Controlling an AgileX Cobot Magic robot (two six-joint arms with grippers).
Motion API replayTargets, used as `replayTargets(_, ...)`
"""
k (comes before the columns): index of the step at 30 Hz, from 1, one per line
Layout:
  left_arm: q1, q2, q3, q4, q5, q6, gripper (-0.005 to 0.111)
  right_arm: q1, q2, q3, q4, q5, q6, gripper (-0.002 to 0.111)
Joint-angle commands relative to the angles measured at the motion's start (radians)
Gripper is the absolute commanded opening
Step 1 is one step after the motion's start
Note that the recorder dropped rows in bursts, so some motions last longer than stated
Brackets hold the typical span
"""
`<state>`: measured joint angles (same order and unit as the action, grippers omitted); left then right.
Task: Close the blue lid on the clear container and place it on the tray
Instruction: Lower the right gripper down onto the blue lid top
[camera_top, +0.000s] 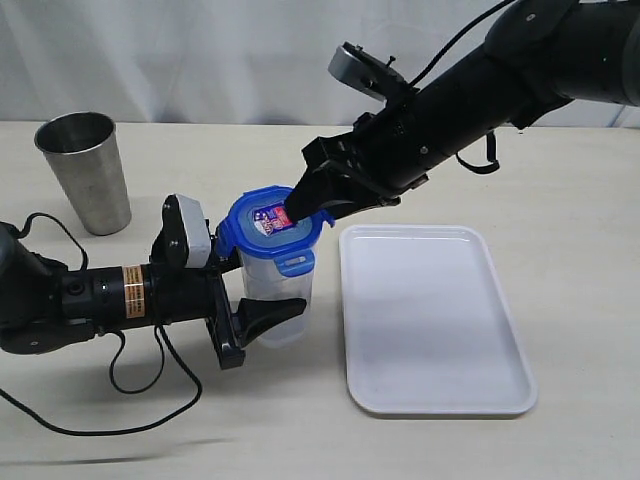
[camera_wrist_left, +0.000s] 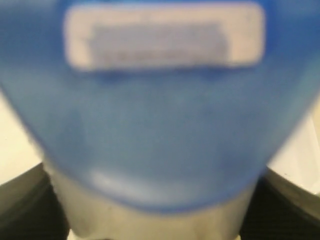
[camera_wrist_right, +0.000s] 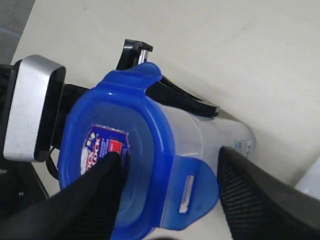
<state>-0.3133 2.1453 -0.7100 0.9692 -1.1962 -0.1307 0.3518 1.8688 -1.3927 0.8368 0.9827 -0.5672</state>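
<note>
The clear container stands upright just left of the tray. My left gripper is shut on its lower body from the left. The blue lid sits on the container's rim, with its front flap hanging down. My right gripper reaches down from the upper right and is open. One of its fingers rests on the lid's sticker; the other stands apart, outside a side flap. In the left wrist view a blurred blue flap fills the picture above the container.
A grey metal cup stands at the back left. The left arm's black cable loops over the table near the front edge. The white tray lies flat with nothing on it, right beside the container.
</note>
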Motion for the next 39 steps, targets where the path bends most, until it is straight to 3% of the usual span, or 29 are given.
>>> replayTargets(1,-0.002,0.001,-0.002,0.013,0.005,0.003,0.000,0.000,0.026,0.000,-0.001,0.042,-0.023,0.050)
replayTargets(6,-0.002,0.001,-0.002,0.012,0.005,0.003,0.000,0.000,0.062,0.004,-0.016,0.061,-0.023,0.039)
replayTargets(14,-0.002,0.001,-0.002,0.012,0.005,0.003,0.000,-0.002,0.071,-0.002,-0.034,0.037,-0.023,0.058)
replayTargets(21,-0.002,0.001,-0.002,0.012,0.009,0.003,0.000,-0.006,0.071,-0.067,-0.066,0.036,-0.016,0.067)
replayTargets(29,-0.002,0.001,-0.002,0.012,0.009,0.000,0.000,-0.006,0.071,-0.176,-0.247,0.067,0.109,0.067)
replayTargets(39,-0.002,0.001,-0.002,0.010,0.009,0.001,0.000,0.001,0.071,-0.230,-0.112,0.208,0.022,0.060)
